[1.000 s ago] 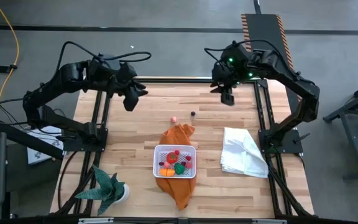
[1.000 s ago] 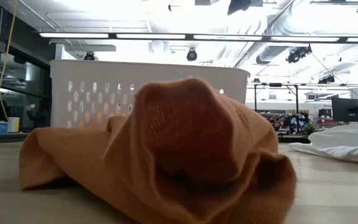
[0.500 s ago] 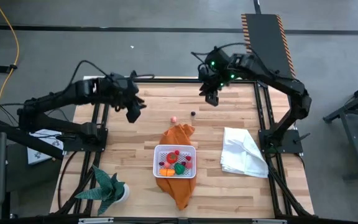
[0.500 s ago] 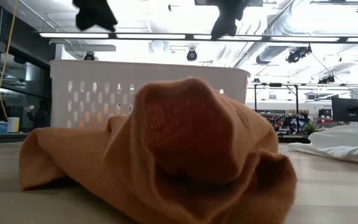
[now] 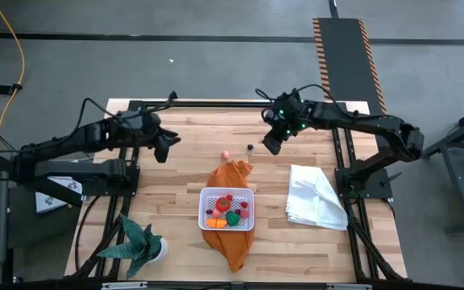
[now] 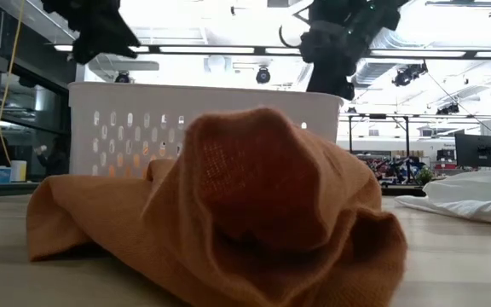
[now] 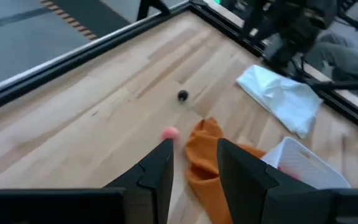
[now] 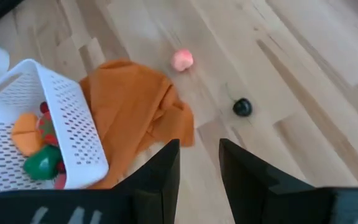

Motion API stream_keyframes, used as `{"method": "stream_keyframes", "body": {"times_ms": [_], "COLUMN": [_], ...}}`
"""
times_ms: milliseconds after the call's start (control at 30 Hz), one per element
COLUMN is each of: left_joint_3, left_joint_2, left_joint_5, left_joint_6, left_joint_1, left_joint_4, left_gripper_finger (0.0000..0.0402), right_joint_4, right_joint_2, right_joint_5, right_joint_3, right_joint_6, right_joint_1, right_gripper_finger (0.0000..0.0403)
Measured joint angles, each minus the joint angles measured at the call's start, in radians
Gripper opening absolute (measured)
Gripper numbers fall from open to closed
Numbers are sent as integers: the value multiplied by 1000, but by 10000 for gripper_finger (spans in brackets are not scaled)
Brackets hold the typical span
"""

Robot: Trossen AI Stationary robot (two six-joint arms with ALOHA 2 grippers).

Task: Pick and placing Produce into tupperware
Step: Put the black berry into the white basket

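The white tupperware (image 5: 227, 208) sits on an orange cloth (image 5: 230, 173) and holds several red, orange and green pieces of produce (image 8: 36, 146). A pink piece (image 5: 225, 155) and a small dark piece (image 5: 250, 148) lie loose on the wood just beyond the cloth's far end. My left gripper (image 5: 167, 145) hangs in the air left of them, open by a narrow gap and holding nothing (image 7: 194, 162). My right gripper (image 5: 271, 145) hangs just right of the dark piece, also open by a narrow gap and holding nothing (image 8: 199, 168).
A crumpled white cloth (image 5: 316, 197) lies at the right of the table. A green spiky potted plant (image 5: 139, 246) stands at the near left corner. Bare wood lies between the two grippers at the far side. Dark frame rails (image 5: 131, 161) run along both sides.
Both grippers have come down from high above the table's far edge toward the loose pieces. The left one has sunk and drawn a little nearer. The right one has sunk, gone left and nearer, and rolled about its own line. Nothing on the table has moved.
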Motion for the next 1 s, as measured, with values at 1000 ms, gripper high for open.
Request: {"method": "stream_keyframes", "body": {"times_ms": [1000], "left_joint_3": [-205], "left_joint_2": [-16], "left_joint_5": [2], "left_joint_6": [-237], "left_joint_1": [0], "left_joint_4": [231], "left_gripper_finger": [111], "right_joint_4": [169], "right_joint_2": [166], "right_joint_5": [184], "right_joint_3": [-38], "right_joint_6": [210], "right_joint_1": [-3], "right_gripper_finger": [103]}}
